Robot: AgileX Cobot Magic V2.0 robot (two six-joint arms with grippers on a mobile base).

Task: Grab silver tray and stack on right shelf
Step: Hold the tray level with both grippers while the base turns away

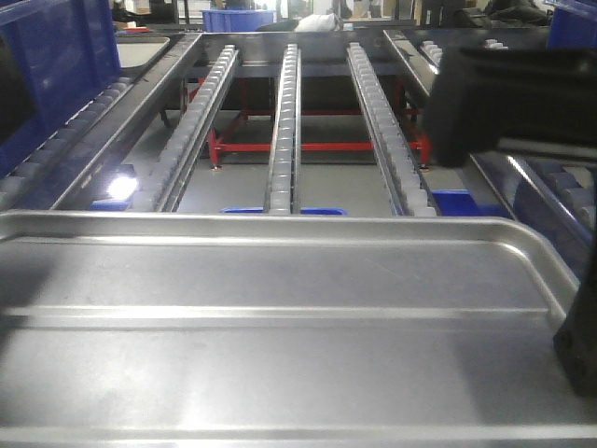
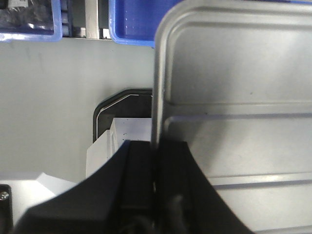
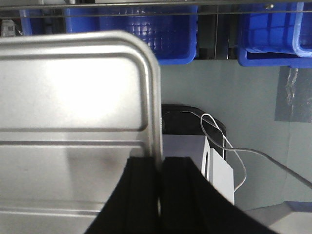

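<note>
Left pincer (image 2: 156, 148) and right pincer (image 3: 160, 163) clamp silver tray (image 1: 280, 373) rims.

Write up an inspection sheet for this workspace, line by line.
Surface: shelf straight ahead, roller rails running away from the camera; nothing seen lying on the middle rails.
Job's things: silver tray, held in front of the shelf and not yet on the rails; floor ribs visible.
Clutter: nothing seen.
Tools: left tool shut on the tray's left rim; right tool shut on its right rim.
Cables: white cable looping beside a white box below the right tool, apart from the tray.
Surroundings: blue bins beyond the tray; red frame under the shelf.
</note>
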